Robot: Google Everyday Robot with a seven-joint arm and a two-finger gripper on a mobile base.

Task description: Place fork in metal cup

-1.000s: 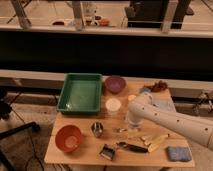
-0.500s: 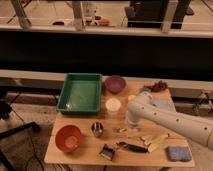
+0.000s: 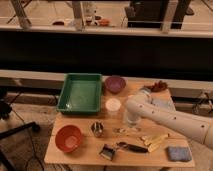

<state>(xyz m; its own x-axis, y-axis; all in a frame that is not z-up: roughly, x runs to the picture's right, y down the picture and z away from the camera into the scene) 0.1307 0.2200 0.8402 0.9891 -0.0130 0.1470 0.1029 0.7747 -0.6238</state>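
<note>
The metal cup (image 3: 97, 129) stands upright on the wooden table (image 3: 80, 156), right of the orange bowl. A thin silver piece that looks like the fork (image 3: 126, 131) lies flat on the table, to the right of the cup. My gripper (image 3: 131, 122) hangs at the end of the white arm (image 3: 170, 120), which reaches in from the right. It points down just above the fork, a short way right of the cup. The gripper is open and not touching the fork.
A green tray (image 3: 80, 92) sits back left, with a purple bowl (image 3: 115, 83) and white cup (image 3: 113, 104) beside it. An orange bowl (image 3: 68, 137) is front left. A dark square object (image 3: 106, 151), dark-handled tool (image 3: 132, 147), yellow bananas (image 3: 155, 141) and grey sponge (image 3: 178, 153) line the front.
</note>
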